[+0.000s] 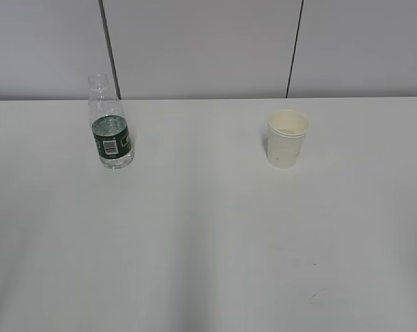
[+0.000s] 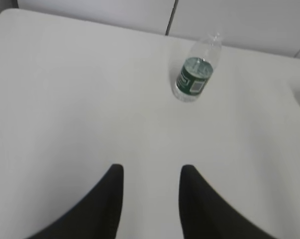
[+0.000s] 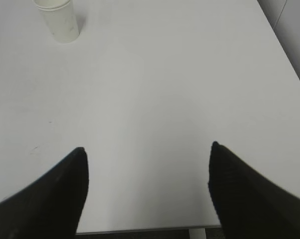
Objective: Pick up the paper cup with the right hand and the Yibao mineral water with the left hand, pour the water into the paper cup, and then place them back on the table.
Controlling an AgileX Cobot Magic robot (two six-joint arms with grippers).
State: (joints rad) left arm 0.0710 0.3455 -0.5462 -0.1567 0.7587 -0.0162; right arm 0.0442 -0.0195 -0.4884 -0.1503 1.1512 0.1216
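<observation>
The Yibao mineral water bottle, clear, capless, with a dark green label, stands upright on the white table at the back left. It also shows in the left wrist view, far ahead of my left gripper, which is open and empty. The cream-white paper cup stands upright at the back right. It shows at the top left of the right wrist view. My right gripper is wide open and empty, near the table's front edge. Neither arm shows in the exterior view.
A grey panelled wall runs behind the table. A few tiny dark marks lie on the tabletop at the front right. The table's right edge and front edge show in the right wrist view.
</observation>
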